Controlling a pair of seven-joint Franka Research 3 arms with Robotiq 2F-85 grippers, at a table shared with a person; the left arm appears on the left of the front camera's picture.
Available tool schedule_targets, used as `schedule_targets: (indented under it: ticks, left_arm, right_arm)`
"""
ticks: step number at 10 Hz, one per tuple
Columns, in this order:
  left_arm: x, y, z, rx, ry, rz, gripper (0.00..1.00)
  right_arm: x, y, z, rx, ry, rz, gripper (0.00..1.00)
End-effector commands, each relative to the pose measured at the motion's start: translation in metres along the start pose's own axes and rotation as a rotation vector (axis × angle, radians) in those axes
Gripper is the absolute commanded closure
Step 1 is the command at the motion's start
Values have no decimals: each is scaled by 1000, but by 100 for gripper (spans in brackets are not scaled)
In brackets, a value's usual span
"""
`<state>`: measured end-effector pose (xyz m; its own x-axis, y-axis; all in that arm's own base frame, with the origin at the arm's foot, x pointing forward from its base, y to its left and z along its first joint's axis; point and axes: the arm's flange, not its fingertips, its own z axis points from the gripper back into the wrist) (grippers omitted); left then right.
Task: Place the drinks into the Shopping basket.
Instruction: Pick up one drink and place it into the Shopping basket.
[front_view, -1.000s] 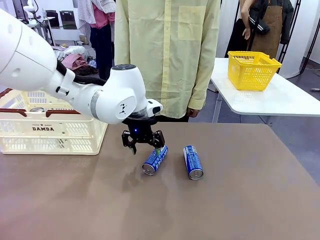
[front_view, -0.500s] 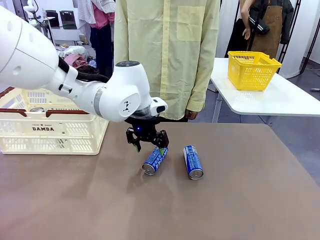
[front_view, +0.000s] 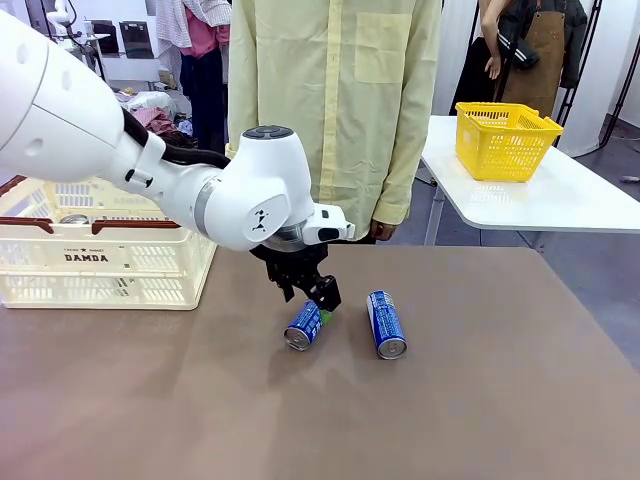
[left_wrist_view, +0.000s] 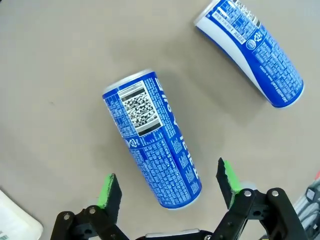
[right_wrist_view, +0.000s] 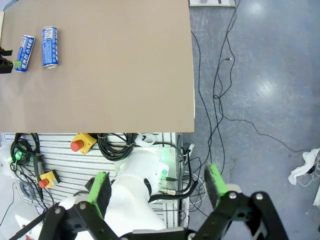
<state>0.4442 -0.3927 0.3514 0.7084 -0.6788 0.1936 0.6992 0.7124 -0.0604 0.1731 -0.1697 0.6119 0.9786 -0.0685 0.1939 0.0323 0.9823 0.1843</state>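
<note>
Two blue drinks cans with white print lie on their sides mid-table: the left can (front_view: 303, 328) and the right can (front_view: 386, 324). My left gripper (front_view: 311, 297) hangs open just above the far end of the left can. In the left wrist view its green-padded fingers straddle that can's (left_wrist_view: 152, 137) near end without touching it, and the other can (left_wrist_view: 250, 50) lies at upper right. The cream Shopping basket (front_view: 100, 262) with its brown rim stands at far left. My right gripper (right_wrist_view: 157, 190) is open and holds nothing, high off the table's side; both cans (right_wrist_view: 24, 46) (right_wrist_view: 49, 40) look small from there.
A person in a pale yellow shirt (front_view: 335, 110) stands at the far edge. A yellow mesh basket (front_view: 505, 140) sits on a white side table at back right. Below the right gripper are the table edge, cables and red stop buttons (right_wrist_view: 76, 145).
My left gripper has shifted right and turned at the wrist over the left can. The cans have not moved.
</note>
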Motion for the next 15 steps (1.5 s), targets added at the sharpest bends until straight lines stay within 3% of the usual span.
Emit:
schedule_targets:
  ticks: [1,9,15]
  left_arm:
    - [-10,1,-2,33,-24,15,0]
    - [3,-3,-62,145,-9,97,0]
    - [4,-2,-63,136,-4,112,0]
  right_arm:
    - [0,2,0,-3,-4,5,0]
    - [0,2,0,-3,-4,5,0]
    - [0,2,0,-3,-4,5,0]
